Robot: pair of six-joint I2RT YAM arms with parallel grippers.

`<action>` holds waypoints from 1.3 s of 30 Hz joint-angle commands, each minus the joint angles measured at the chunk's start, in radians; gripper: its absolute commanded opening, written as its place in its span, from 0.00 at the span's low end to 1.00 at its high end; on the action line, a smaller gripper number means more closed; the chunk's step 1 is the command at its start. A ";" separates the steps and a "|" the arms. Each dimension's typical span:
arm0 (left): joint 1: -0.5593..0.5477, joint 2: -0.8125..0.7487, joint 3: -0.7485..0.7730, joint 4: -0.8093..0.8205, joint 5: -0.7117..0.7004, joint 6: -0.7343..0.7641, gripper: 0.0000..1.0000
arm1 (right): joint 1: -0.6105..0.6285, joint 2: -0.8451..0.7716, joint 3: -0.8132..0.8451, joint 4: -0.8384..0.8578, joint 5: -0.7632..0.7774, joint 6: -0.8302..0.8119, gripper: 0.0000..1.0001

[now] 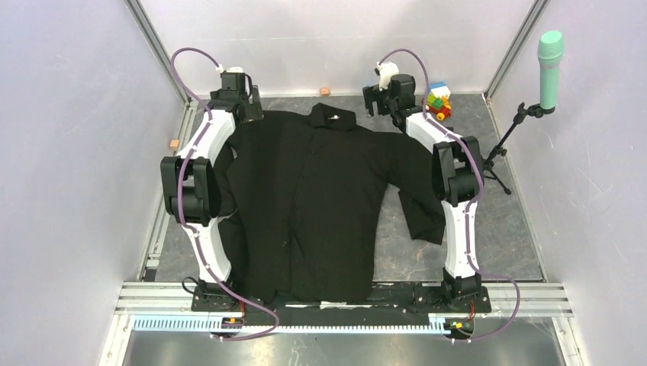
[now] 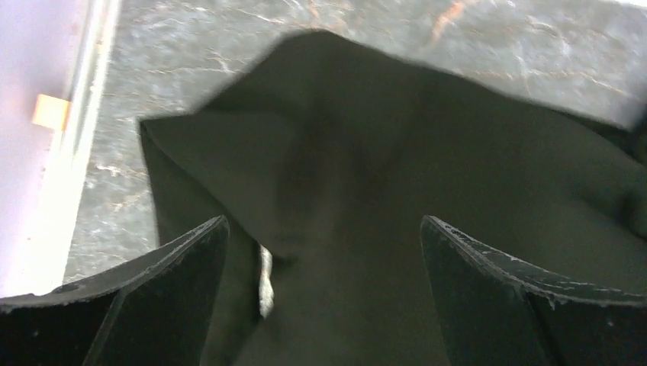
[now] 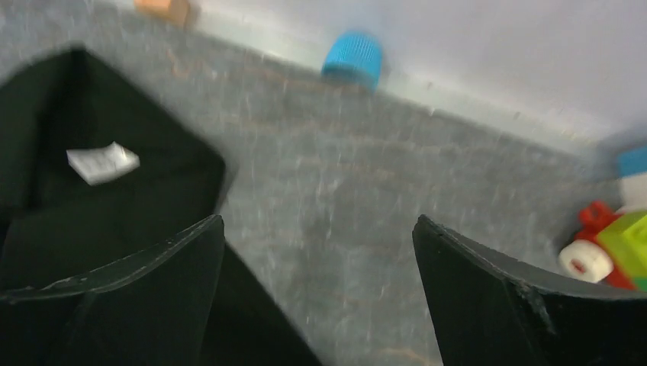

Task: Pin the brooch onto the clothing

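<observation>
- Grey marbled tabletop (image 1: 503,229) is covered at mid-frame by the black shirt (image 1: 320,198), spread flat, collar toward the top.
- Left jaws are held apart above the shirt's upper-left shoulder.
- Right jaws are held apart over bare tabletop, right of the collar's white label (image 3: 103,162).

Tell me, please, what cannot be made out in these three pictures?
Brooch: not visible in any view; perhaps too small or hidden.
Shirt sleeve, top view: partly covered by the left arm.
Toy, right wrist view: blurred, cut by the right edge.
Collar label, same view: print blurred.
</observation>
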 commanded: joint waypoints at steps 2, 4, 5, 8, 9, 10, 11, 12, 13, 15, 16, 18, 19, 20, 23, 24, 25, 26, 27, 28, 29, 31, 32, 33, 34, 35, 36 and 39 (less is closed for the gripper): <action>-0.029 -0.110 0.053 -0.075 0.178 -0.029 1.00 | -0.006 -0.211 -0.160 0.008 -0.144 0.061 0.98; -0.034 -0.169 -0.001 -0.095 0.231 -0.045 1.00 | -0.006 -0.325 -0.305 0.034 -0.145 0.061 0.98; -0.039 -0.211 -0.040 -0.094 0.260 -0.053 1.00 | -0.006 -0.385 -0.375 0.039 -0.144 0.061 0.98; -0.070 -0.339 -0.177 -0.096 0.288 -0.072 1.00 | -0.006 -0.550 -0.543 0.020 -0.144 0.086 0.98; -0.076 -0.380 -0.234 -0.095 0.307 -0.090 1.00 | -0.006 -0.595 -0.586 0.006 -0.147 0.096 0.98; -0.079 -0.430 -0.279 -0.095 0.336 -0.117 1.00 | -0.007 -0.649 -0.633 -0.016 -0.150 0.104 0.98; -0.084 -0.474 -0.337 -0.092 0.367 -0.139 1.00 | -0.006 -0.693 -0.673 -0.035 -0.153 0.112 0.98; -0.092 -0.532 -0.387 -0.084 0.399 -0.161 1.00 | -0.006 -0.747 -0.723 -0.057 -0.153 0.120 0.98; -0.103 -0.588 -0.447 -0.078 0.419 -0.179 1.00 | -0.006 -0.802 -0.773 -0.072 -0.154 0.130 0.98; -0.132 -0.684 -0.543 -0.077 0.455 -0.201 1.00 | -0.006 -0.906 -0.859 -0.123 -0.159 0.144 0.98; -0.143 -0.725 -0.587 -0.083 0.481 -0.207 1.00 | -0.006 -0.956 -0.901 -0.141 -0.160 0.150 0.98; -0.159 -0.806 -0.643 -0.117 0.530 -0.218 1.00 | -0.006 -1.078 -0.995 -0.178 -0.154 0.162 0.98; -0.159 -0.848 -0.659 -0.143 0.556 -0.215 1.00 | -0.006 -1.147 -1.047 -0.196 -0.150 0.168 0.98; -0.159 -0.879 -0.670 -0.168 0.573 -0.209 1.00 | -0.007 -1.203 -1.089 -0.211 -0.141 0.170 0.98; -0.159 -0.966 -0.667 -0.256 0.569 -0.156 1.00 | -0.006 -1.368 -1.207 -0.281 -0.057 0.182 0.98; -0.159 -0.983 -0.662 -0.281 0.560 -0.131 1.00 | -0.006 -1.412 -1.239 -0.305 -0.025 0.187 0.98; -0.159 -0.991 -0.656 -0.301 0.547 -0.113 1.00 | -0.006 -1.445 -1.262 -0.330 0.012 0.203 0.98; -0.159 -0.996 -0.652 -0.316 0.539 -0.093 1.00 | -0.006 -1.480 -1.291 -0.352 0.052 0.215 0.98; -0.159 -0.996 -0.654 -0.320 0.533 -0.078 1.00 | -0.006 -1.501 -1.314 -0.363 0.087 0.227 0.98; -0.159 -0.995 -0.658 -0.319 0.527 -0.072 1.00 | -0.006 -1.526 -1.344 -0.372 0.116 0.234 0.98; -0.159 -0.988 -0.665 -0.319 0.521 -0.071 1.00 | -0.006 -1.539 -1.367 -0.379 0.143 0.241 0.98; -0.160 -0.975 -0.682 -0.305 0.533 -0.074 1.00 | -0.006 -1.558 -1.402 -0.407 0.212 0.258 0.98; -0.163 -0.969 -0.692 -0.298 0.540 -0.077 0.99 | -0.006 -1.563 -1.411 -0.414 0.234 0.265 0.98; -0.169 -0.962 -0.696 -0.292 0.544 -0.080 0.99 | -0.006 -1.569 -1.420 -0.417 0.257 0.268 0.98; -0.182 -0.953 -0.697 -0.287 0.542 -0.080 0.98 | -0.006 -1.575 -1.428 -0.416 0.274 0.270 0.98; -0.195 -0.943 -0.692 -0.284 0.533 -0.079 0.98 | -0.005 -1.577 -1.434 -0.411 0.297 0.273 0.97; -0.214 -0.932 -0.685 -0.280 0.521 -0.077 0.98 | -0.007 -1.575 -1.438 -0.407 0.310 0.278 0.95; -0.264 -0.874 -0.633 -0.274 0.494 -0.070 0.98 | -0.007 -1.558 -1.436 -0.396 0.320 0.284 0.91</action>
